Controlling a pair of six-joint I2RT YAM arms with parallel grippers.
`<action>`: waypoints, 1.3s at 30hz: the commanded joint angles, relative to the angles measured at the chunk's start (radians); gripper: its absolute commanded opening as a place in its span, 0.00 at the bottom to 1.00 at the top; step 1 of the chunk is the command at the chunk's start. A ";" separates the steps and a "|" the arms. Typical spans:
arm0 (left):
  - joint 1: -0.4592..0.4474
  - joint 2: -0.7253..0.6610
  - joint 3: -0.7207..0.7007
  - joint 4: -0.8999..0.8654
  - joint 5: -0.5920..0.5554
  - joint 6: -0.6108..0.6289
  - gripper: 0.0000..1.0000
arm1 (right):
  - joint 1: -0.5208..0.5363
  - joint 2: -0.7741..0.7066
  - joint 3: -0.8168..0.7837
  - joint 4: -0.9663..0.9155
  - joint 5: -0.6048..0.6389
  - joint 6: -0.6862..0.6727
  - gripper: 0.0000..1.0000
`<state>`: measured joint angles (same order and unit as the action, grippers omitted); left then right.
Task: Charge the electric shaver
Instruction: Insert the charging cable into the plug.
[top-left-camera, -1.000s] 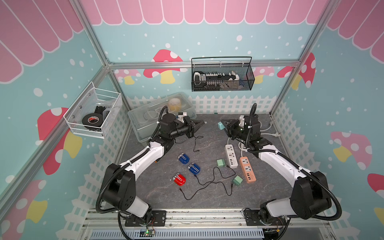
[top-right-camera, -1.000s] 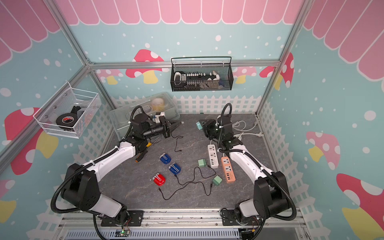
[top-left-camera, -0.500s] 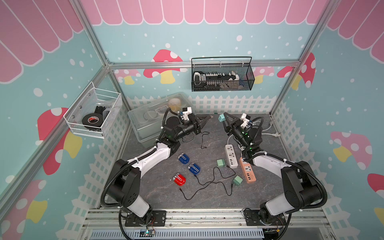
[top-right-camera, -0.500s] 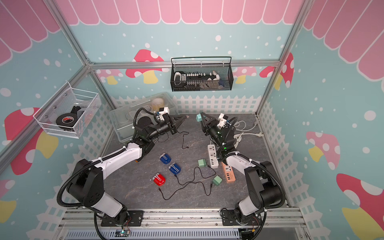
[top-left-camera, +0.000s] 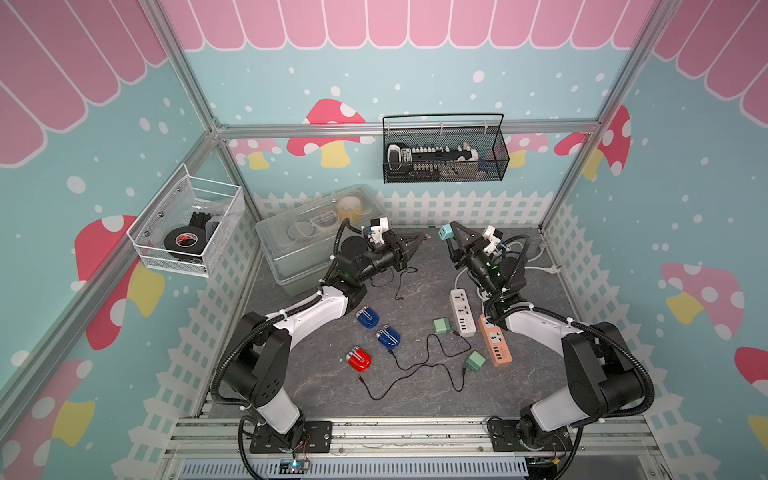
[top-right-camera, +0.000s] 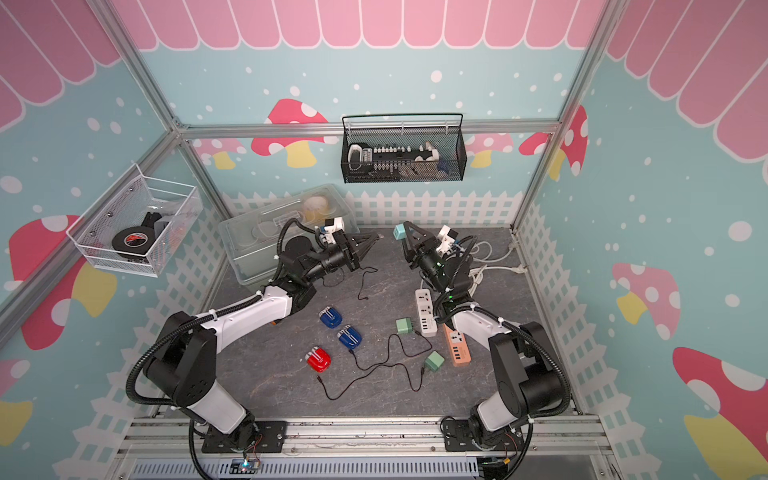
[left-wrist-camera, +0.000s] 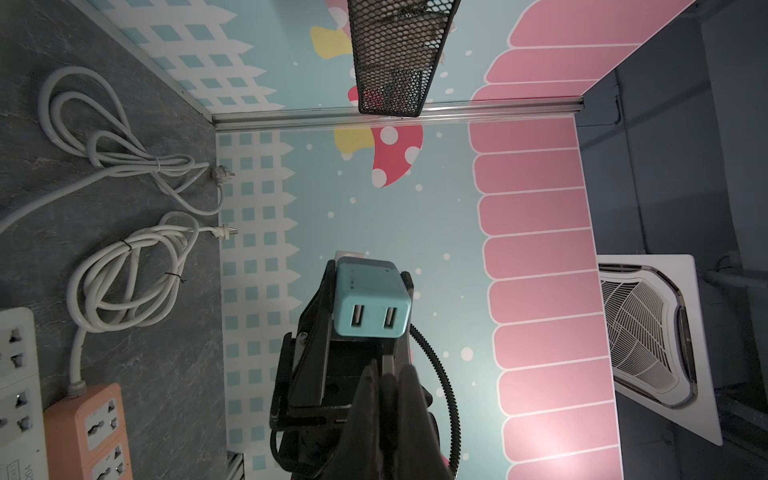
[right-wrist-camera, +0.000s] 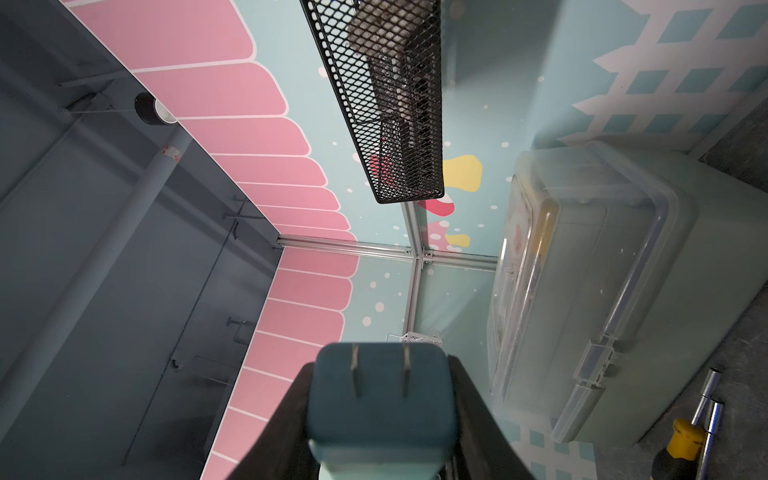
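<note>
Left wrist view: right end effector (left-wrist-camera: 370, 274) clamped on the teal charger (left-wrist-camera: 372, 303), socket face turned toward the left end effector (left-wrist-camera: 388, 372), itself closed together

Top views high, looking down — wrist views close, sharing wire basket (left-wrist-camera: 395, 54)

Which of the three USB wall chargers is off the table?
The light-blue charger, clamped in the right gripper; the two green chargers lie on the tabletop.
</note>
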<state>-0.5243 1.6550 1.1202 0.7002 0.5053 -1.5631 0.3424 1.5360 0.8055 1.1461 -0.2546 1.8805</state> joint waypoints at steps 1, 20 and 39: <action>-0.007 0.013 0.041 0.017 -0.029 0.029 0.00 | 0.013 0.008 0.032 0.060 0.017 0.031 0.00; -0.042 0.045 0.082 0.005 -0.045 0.040 0.00 | 0.058 0.031 0.040 0.031 0.048 0.042 0.00; -0.015 0.047 0.068 -0.058 -0.050 0.069 0.00 | 0.061 0.004 0.024 0.025 0.044 0.052 0.00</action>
<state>-0.5438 1.6878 1.1679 0.6399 0.4656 -1.5135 0.3950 1.5585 0.8169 1.1305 -0.2092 1.9133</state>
